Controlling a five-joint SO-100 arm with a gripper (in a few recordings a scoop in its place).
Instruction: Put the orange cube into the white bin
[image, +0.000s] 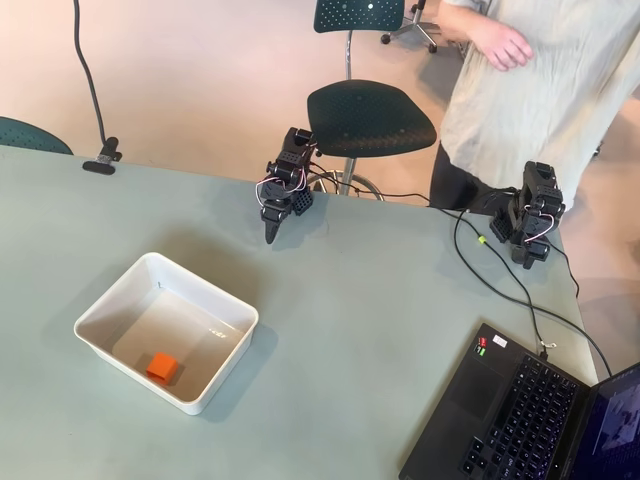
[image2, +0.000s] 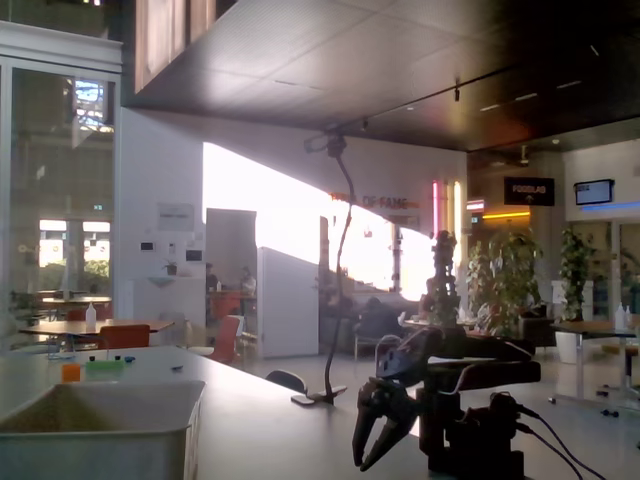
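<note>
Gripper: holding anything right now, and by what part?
Nothing is held. The gripper hangs over bare table with its fingers shut in the fixed view and nothing between them. The orange cube lies inside the white bin, well away from it.

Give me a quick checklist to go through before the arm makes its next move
1. Orange cube inside the white bin: ok, it rests on the bin floor near the lower rim in the overhead view.
2. Gripper empty: ok, jaws shut, nothing between them.
3. Gripper clear of the bin: ok, well apart.
4. Bin flat on the table: ok.
5. Cable clear of the arm's path: cannot tell.
</note>
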